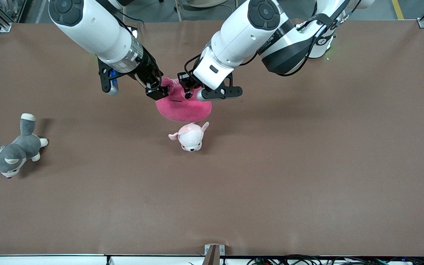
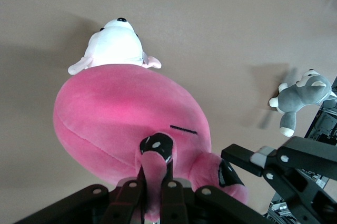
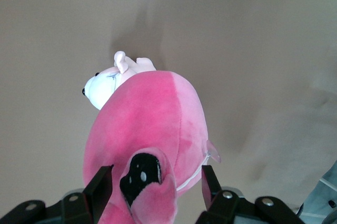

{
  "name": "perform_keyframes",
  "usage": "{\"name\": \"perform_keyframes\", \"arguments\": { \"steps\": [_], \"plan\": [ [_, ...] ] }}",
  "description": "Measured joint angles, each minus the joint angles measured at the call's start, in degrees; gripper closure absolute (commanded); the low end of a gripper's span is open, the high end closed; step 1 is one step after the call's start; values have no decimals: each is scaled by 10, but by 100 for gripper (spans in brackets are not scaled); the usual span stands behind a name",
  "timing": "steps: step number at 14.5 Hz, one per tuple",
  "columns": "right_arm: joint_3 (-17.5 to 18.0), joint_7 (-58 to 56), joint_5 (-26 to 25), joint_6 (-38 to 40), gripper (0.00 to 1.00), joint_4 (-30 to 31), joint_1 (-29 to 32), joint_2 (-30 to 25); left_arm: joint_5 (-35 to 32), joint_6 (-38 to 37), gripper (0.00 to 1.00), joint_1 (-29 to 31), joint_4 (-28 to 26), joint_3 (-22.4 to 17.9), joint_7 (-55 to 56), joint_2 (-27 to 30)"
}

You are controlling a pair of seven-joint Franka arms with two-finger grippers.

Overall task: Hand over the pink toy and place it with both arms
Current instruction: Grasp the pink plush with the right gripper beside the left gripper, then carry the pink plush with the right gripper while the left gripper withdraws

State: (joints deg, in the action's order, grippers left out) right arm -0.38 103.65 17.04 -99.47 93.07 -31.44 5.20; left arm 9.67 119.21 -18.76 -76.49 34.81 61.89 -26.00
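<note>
The hot-pink toy (image 1: 184, 108) hangs in the air over the middle of the table, just above the small puppy plush. My left gripper (image 1: 188, 89) is shut on a fold of it beside one black eye, seen in the left wrist view (image 2: 156, 175). My right gripper (image 1: 159, 91) is at the toy's end toward the right arm. Its fingers (image 3: 103, 179) stand open on either side of the flap with the other black eye, a gap showing on each side. The toy's body (image 3: 152, 113) droops below both grippers.
A pale pink-and-white puppy plush (image 1: 190, 137) lies on the brown table (image 1: 307, 165) right under the toy, nearer the front camera. A grey husky plush (image 1: 13, 152) lies toward the right arm's end of the table.
</note>
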Motion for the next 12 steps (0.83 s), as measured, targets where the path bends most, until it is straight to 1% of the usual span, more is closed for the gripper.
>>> {"name": "perform_keyframes", "arguments": {
  "steps": [1,2,5,8,9,10,12],
  "plan": [
    [0,0,0,0,85,1,0,0,0,0,97,0,0,0,0,0],
    [0,0,0,-1,96,1,0,0,-1,0,97,0,0,0,0,-1],
    [0,0,0,-9,100,1,0,0,-4,0,96,0,0,0,0,-1],
    [0,0,0,-16,100,1,0,0,-6,0,96,0,0,0,0,-1],
    [-1,0,0,-18,100,1,0,0,-7,0,95,0,0,0,0,-1],
    [-2,0,0,-19,100,1,0,0,-7,0,81,0,0,0,0,-1],
    [-5,0,0,-20,100,1,0,0,-7,0,1,0,0,0,0,-1]
  ]
}}
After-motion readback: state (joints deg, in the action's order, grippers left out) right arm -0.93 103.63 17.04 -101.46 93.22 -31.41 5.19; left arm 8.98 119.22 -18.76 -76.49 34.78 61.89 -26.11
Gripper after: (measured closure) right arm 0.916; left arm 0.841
